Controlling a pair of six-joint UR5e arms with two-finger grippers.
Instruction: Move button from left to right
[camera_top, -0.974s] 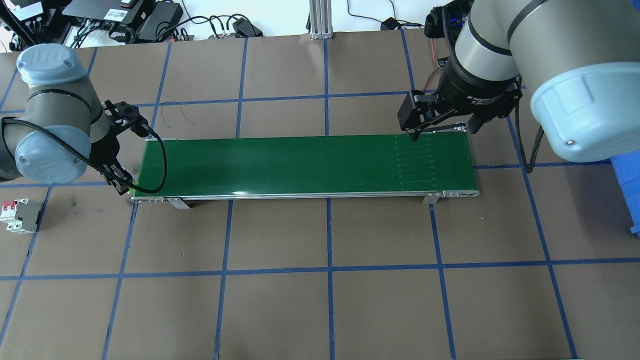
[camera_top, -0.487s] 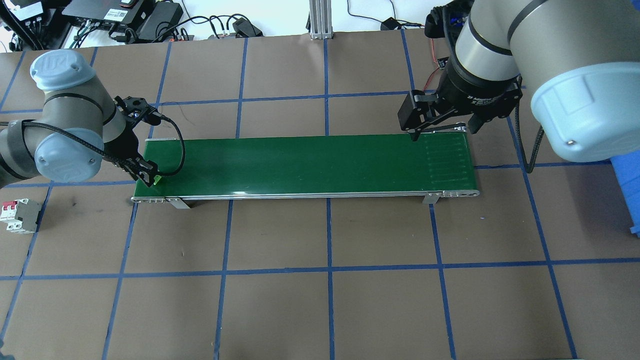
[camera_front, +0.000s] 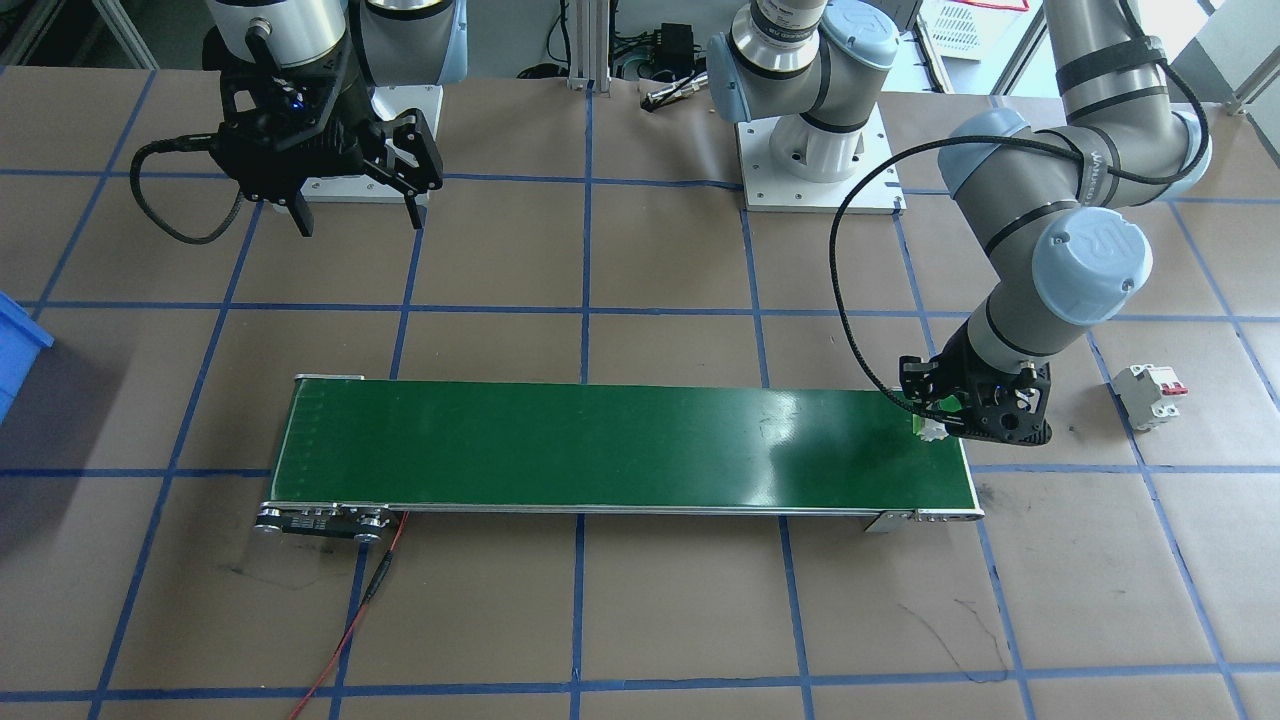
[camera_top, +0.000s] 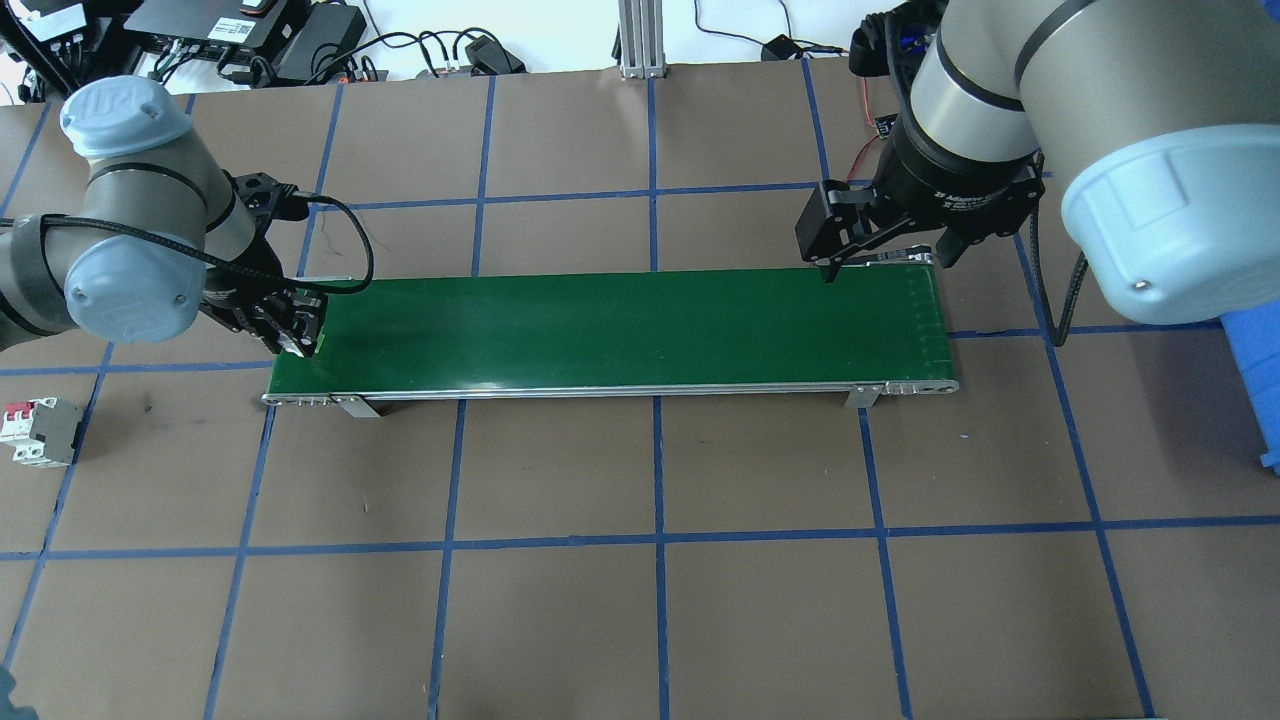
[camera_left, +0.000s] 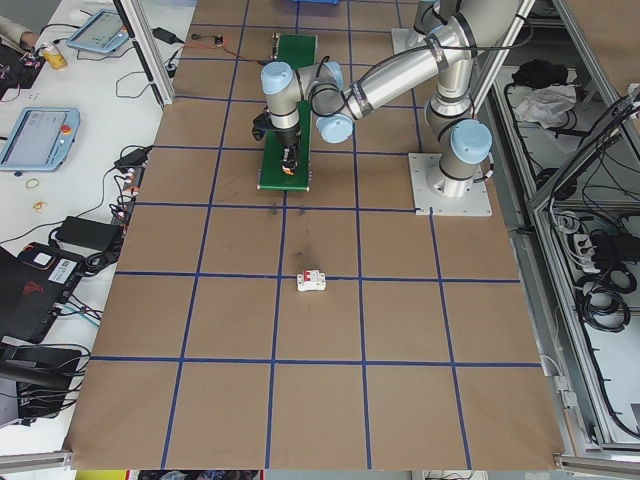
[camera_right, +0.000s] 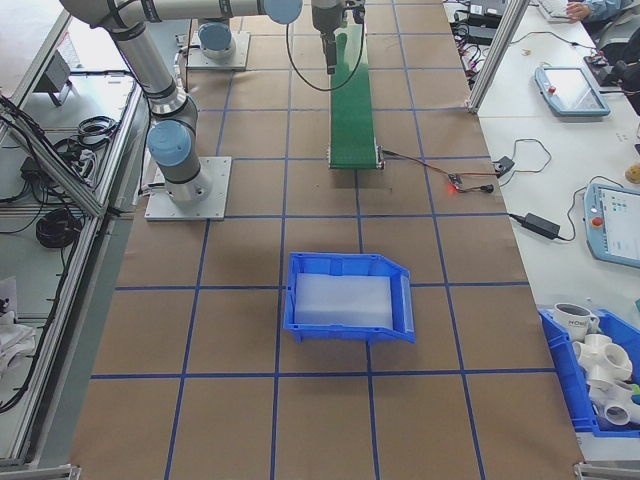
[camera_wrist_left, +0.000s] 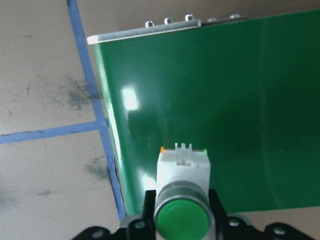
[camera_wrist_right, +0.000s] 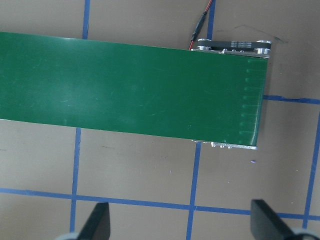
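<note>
I have the left gripper (camera_wrist_left: 181, 227) clamped on the green push-button (camera_wrist_left: 182, 192), holding it just over the left end of the green conveyor belt (camera_top: 620, 330). I should lower it flat, base down and well inside the belt's edge, before letting go. The right gripper (camera_front: 355, 215) waits with fingers apart beside the far end.

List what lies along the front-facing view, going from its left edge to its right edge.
Blue bin → right pincer → green belt → button held in the left pincer → white breaker.
</note>
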